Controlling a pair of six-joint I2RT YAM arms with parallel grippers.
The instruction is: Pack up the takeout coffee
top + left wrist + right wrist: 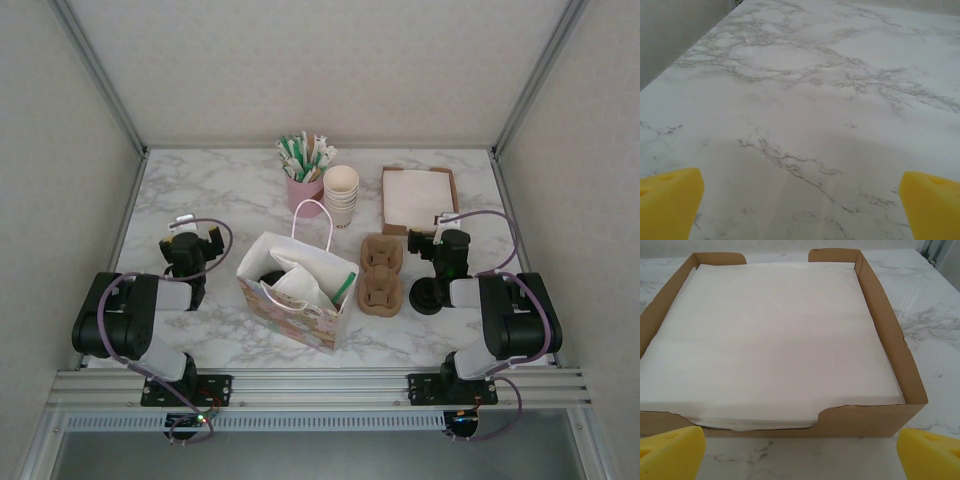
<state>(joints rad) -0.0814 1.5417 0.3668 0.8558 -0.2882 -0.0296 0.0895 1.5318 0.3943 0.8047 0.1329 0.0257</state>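
The left gripper (190,237) hangs with its jaws wide apart and nothing between them, over bare marble table (805,100). The right gripper (445,240) is just as wide and empty, with the napkin box (790,422) directly ahead of it. The paper bag (295,300) stands between the two. At the bag's mouth, on the left gripper's side, a dark round shape is probably the lid of the takeout coffee (270,277), though it is too small to be sure. If so, finishing well means keeping the arms away from the bag's handle, so the cup rests upright.
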